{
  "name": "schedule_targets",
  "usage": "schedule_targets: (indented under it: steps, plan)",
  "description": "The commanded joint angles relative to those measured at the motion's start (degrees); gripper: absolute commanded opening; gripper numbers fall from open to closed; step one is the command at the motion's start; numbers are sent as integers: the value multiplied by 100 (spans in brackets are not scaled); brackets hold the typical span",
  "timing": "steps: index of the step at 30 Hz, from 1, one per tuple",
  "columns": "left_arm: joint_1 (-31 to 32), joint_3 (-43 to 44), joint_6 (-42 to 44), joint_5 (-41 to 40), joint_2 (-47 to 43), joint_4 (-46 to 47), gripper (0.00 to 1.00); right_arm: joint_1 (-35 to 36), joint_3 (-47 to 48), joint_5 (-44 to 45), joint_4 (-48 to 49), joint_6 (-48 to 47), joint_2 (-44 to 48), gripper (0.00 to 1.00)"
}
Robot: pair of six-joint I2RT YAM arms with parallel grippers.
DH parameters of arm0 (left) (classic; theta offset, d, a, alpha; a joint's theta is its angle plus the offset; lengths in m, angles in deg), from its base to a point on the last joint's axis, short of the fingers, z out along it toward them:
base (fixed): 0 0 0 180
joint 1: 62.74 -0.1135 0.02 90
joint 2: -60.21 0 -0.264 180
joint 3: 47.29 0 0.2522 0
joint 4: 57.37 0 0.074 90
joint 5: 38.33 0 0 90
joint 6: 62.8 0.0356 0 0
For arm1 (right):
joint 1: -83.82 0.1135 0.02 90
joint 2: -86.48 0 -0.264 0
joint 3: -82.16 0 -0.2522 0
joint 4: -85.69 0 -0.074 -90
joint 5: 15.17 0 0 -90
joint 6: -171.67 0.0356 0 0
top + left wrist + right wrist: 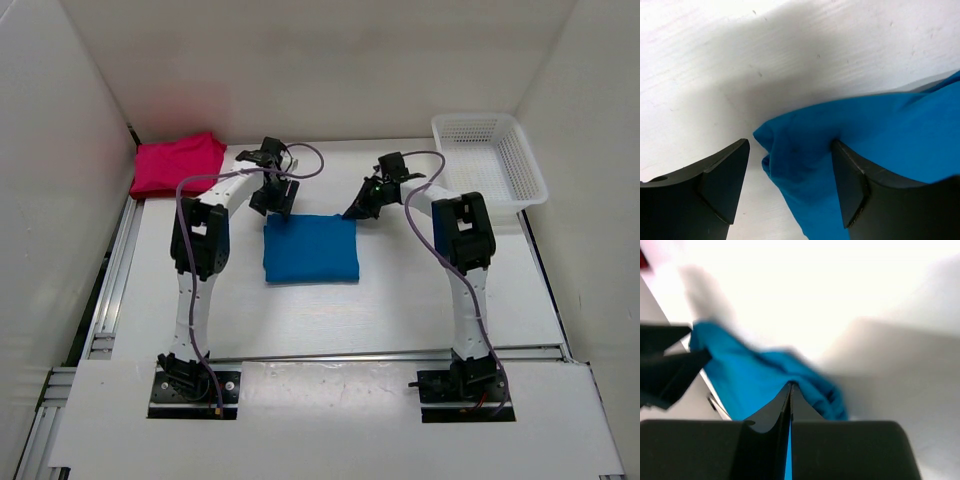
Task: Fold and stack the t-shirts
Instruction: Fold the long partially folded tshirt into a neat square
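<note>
Lying folded into a neat rectangle, the blue t-shirt (311, 250) sits mid-table (400, 320), with bare white surface on its near side and both flanks. The left gripper (790, 146) stands wide around the shirt's far left corner, one finger (850, 185) touching cloth. The right gripper (790, 386) is closed at the far right corner, apparently pinching fabric, though that view is blurred. The pink t-shirt (178, 165) lies folded at the far left; a white mesh basket (527, 165) stands far right.
</note>
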Motion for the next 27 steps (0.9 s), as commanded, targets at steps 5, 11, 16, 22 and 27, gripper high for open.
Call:
schedule_targets:
  steps: [5,11,16,22,27]
  plan:
    - [-111,575,-1,-327,46,129,80,-234,655,-47,322,525,-459,0]
    - [-419,341,-1,-312,-996,235,99,-349,1260,31,-108,245,-319,0]
    - [-621,-1012,-1,919,-1869,235,99,-349,1377,610,-1382,-573,190,28]
    - [-621,-2455,-1,1535,-2125,235,99,-349,-379,859,-1656,-863,1254,41]
    - [-621,-2798,-1,1869,-1739,287,99,-94,-1389,410,-1437,-995,1579,41]
